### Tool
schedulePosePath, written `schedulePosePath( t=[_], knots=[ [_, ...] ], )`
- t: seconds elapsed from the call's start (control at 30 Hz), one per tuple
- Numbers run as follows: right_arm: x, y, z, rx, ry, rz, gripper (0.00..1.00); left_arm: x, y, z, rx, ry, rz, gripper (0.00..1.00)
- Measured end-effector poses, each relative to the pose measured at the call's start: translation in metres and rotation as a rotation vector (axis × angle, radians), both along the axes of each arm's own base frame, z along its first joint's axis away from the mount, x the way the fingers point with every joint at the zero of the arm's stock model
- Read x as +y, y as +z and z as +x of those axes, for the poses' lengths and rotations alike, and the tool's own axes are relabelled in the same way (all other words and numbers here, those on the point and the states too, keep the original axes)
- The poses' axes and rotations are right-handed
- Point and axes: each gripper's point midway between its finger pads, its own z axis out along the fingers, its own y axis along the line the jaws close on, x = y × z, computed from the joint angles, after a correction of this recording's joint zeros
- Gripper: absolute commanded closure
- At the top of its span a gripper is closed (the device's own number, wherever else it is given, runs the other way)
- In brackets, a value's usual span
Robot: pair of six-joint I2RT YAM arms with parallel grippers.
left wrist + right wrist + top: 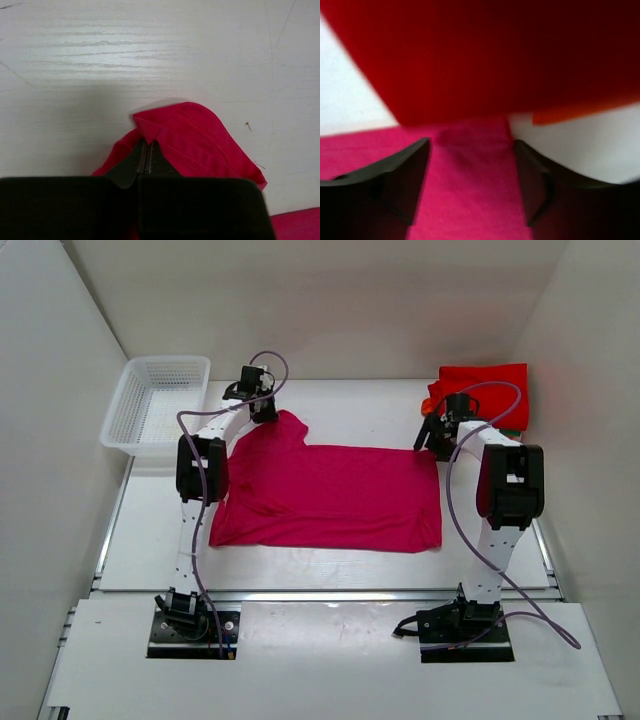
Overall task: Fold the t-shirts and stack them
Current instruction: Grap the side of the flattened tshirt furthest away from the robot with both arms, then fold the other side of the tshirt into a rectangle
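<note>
Magenta-pink t-shirt (330,500): lies spread flat on the desk (350,410). It starts just beside the white basket (155,405) and runs away from it toward the right arm's side. One sleeve pokes out at the corner nearest the basket.

Left end effector (146,150): pressed together on a fold of that sleeve's hem, at the shirt corner closest to the basket. The cloth rises in a small peak with bare desk beyond it.

Right end effector (470,165): spread, with its fingers (395,185) on either side of magenta cloth at the far shirt corner farthest from the basket. The wrist view shows nothing pinched.

Other shirts: the bright red t-shirt (488,390) lies folded in a stack at the far desk corner, well apart from the basket. An orange edge (580,112) shows beside it, and both sit just past the right end effector.

Step in hand: probably securing both far corners so the far edge can be folded toward the arms.

Doing it well: the right arm should close on magenta cloth only, low and square to the hem. Both corners should then rise level, with the edge kept taut between them.

Risk: the red shirt is close enough to get caught, and uneven lifting would skew the fold.
</note>
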Motion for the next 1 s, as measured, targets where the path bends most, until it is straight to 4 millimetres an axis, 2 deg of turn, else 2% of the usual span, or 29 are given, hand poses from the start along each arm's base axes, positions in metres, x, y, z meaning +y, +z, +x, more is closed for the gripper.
schedulePosePath(
  t=[0.03,0.1,0.13,0.17,0.2,0.33,0.43,0.57,0.7,0.77,0.83,1.0],
  knots=[
    [-0.001,0.000,0.003,0.001,0.000,-0.005,0.45,0.000,0.000,-0.001,-0.001,-0.001,-0.003,1.00],
    [-0.002,0.000,0.012,-0.001,0.000,-0.014,0.76,0.001,0.000,-0.005,0.000,-0.002,-0.007,1.00],
    [-0.003,0.001,0.016,-0.002,0.000,-0.019,0.83,0.003,0.001,-0.008,0.004,0.000,-0.011,1.00],
    [-0.004,0.001,0.020,-0.001,-0.005,-0.019,0.94,0.004,0.001,-0.012,0.011,-0.001,-0.016,1.00],
    [-0.004,0.001,0.022,0.000,-0.001,-0.025,1.00,0.004,0.001,-0.018,0.017,-0.002,-0.025,1.00],
    [-0.003,-0.003,0.022,0.018,0.006,-0.038,1.00,0.009,0.010,-0.029,0.015,0.006,-0.058,1.00],
    [-0.003,-0.004,0.022,0.019,0.018,-0.046,1.00,0.017,0.029,-0.030,-0.021,0.021,-0.088,1.00],
    [-0.004,-0.003,0.018,0.008,0.046,-0.058,1.00,0.028,0.069,-0.036,-0.089,0.036,-0.115,1.00],
    [-0.004,0.007,0.003,-0.002,0.081,-0.068,1.00,0.039,0.110,-0.055,-0.156,0.046,-0.133,1.00],
    [-0.003,0.017,-0.004,-0.024,0.092,-0.070,1.00,0.043,0.120,-0.074,-0.164,0.047,-0.151,1.00],
    [-0.001,0.028,-0.015,-0.047,0.103,-0.066,1.00,0.047,0.120,-0.099,-0.156,0.050,-0.173,1.00],
    [0.003,0.049,-0.044,-0.102,0.126,-0.056,1.00,0.060,0.092,-0.182,-0.064,0.085,-0.181,1.00]
  ],
)
